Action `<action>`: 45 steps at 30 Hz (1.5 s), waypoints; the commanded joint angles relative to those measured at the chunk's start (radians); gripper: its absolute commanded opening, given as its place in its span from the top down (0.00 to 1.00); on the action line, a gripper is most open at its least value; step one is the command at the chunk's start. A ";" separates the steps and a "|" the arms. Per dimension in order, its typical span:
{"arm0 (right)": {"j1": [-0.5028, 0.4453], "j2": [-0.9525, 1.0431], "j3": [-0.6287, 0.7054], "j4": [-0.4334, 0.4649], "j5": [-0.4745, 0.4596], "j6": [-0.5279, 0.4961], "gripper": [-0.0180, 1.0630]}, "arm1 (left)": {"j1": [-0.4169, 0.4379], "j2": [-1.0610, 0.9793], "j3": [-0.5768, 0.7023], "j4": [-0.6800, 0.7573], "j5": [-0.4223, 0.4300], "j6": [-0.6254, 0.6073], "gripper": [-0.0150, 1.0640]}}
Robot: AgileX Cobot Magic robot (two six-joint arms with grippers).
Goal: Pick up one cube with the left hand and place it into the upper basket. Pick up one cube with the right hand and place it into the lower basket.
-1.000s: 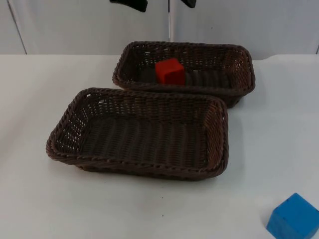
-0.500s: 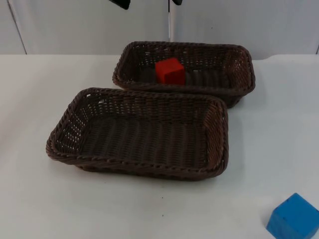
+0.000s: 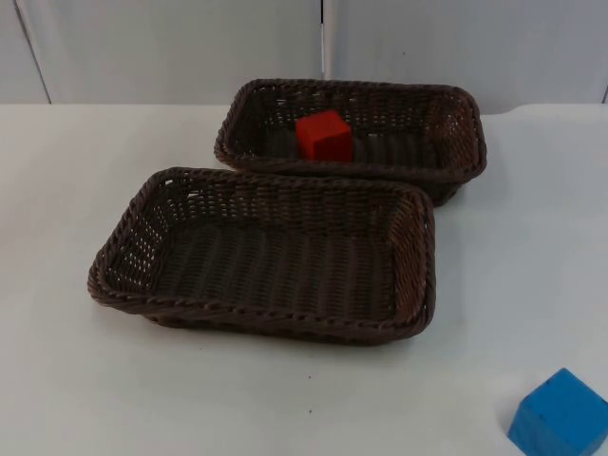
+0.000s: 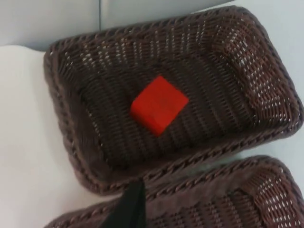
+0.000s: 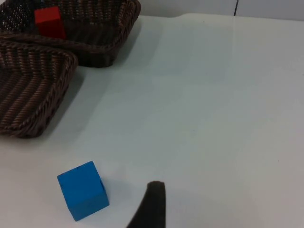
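Observation:
A red cube (image 3: pixel 323 136) lies inside the upper brown wicker basket (image 3: pixel 461 100), left of its middle. The lower basket (image 3: pixel 285 180) in front of it holds nothing. A blue cube (image 3: pixel 560 415) sits on the white table at the front right. My left gripper (image 4: pixel 129 211) hovers over the near rim of the upper basket (image 4: pixel 61 109), above and apart from the red cube (image 4: pixel 159 104). My right gripper (image 5: pixel 151 205) hangs above the table just right of the blue cube (image 5: pixel 83 190), not touching it.
The two baskets stand rim to rim in the middle of the table. The grey partition wall (image 3: pixel 190 47) closes the table at the back. Bare white table (image 5: pixel 213 95) stretches right of the baskets and behind the blue cube.
The black arm parts at the upper edge of the top view have drawn back out of the picture. Cubes and baskets have not moved.

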 commanded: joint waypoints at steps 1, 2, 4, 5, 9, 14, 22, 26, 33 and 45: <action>0.001 -0.004 -0.001 -0.004 -0.001 -0.009 0.27 | -0.004 -0.069 0.077 0.007 -0.058 -0.008 0.04; 0.001 -0.004 -0.001 -0.004 -0.001 -0.009 0.27 | -0.004 -0.094 0.118 0.008 -0.078 -0.008 0.04; 0.001 -0.004 -0.001 -0.004 -0.001 -0.009 0.27 | -0.004 -0.138 0.176 0.014 -0.103 -0.008 0.04; 0.001 -0.004 -0.001 -0.004 -0.001 -0.009 0.27 | -0.004 -0.167 0.205 0.016 -0.117 -0.008 0.04; 0.001 -0.004 -0.001 -0.004 -0.001 -0.009 0.27 | -0.004 -0.243 0.291 0.016 -0.136 -0.008 0.04; 0.001 -0.004 -0.001 -0.004 -0.001 -0.009 0.27 | -0.004 -0.352 0.385 0.008 -0.146 -0.008 0.04; 0.001 -0.004 -0.001 -0.004 -0.001 -0.009 0.27 | -0.004 -0.548 0.547 0.000 -0.199 -0.008 0.04; 0.001 -0.004 -0.001 -0.004 -0.001 -0.009 0.27 | -0.004 -0.632 0.603 0.000 -0.203 -0.008 0.04; 0.001 -0.004 -0.001 -0.004 -0.001 -0.009 0.27 | -0.004 -0.764 0.721 0.000 -0.199 -0.018 0.04; 0.001 -0.004 -0.001 -0.004 -0.001 -0.009 0.27 | -0.004 -0.991 0.841 0.071 -0.142 -0.033 0.04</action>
